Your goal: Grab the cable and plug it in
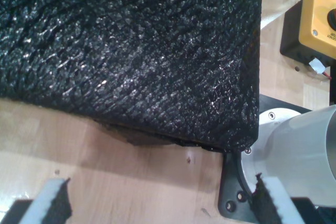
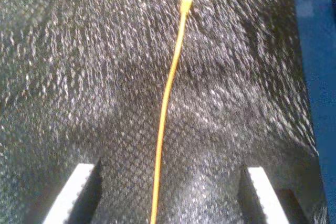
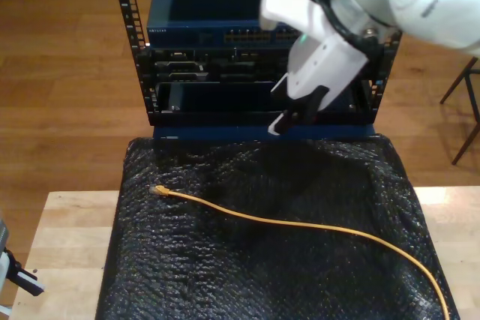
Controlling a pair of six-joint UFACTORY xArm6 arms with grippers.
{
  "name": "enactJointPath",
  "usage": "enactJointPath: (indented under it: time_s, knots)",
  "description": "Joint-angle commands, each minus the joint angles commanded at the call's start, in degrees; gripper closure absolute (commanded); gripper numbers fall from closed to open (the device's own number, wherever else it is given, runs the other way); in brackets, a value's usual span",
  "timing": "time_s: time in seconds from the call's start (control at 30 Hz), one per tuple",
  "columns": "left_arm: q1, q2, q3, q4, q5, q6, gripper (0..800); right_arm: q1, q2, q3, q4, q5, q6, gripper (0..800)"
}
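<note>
Step in hand: reach and grasp. Cable point(image 3: 300, 224) lies loose across black mesh cover point(image 3: 225, 275), plug tip point(image 3: 157, 190) toward exterior view's left. My second gripper point(image 2: 167, 195) partly open, empty, jaws straddling cable. Judgement: descend straight, pinch just behind plug, keep it aligned. My first gripper point(image 1: 157, 203) open, empty, over wooden worktop point(image 1: 131, 182) at cover's edge. Beyond cover: rack point(image 3: 255, 58) with blue switch point(image 3: 225, 13) — ports small, approach tight.

— Floor? Brown wood planks point(image 3: 67, 73), running behind a black equipment rack point(image 3: 135, 50) with a blue switch point(image 3: 202, 13) on top.

— And nearer? Pale wooden tabletop point(image 3: 71, 234), draped with black bubble-textured sheeting point(image 3: 262, 275). Dark chair legs point(image 3: 465, 103) at the exterior view's right.
</note>
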Motion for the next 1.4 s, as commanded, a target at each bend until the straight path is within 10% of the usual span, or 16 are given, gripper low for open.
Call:
enactJointPath:
  time_s: [1.4]
  knots:
    - [0.0,0.0,0.0,0.0,0.1,0.1,0,-2.0,0.9,-0.8,5.5,1.4,-4.2,155]
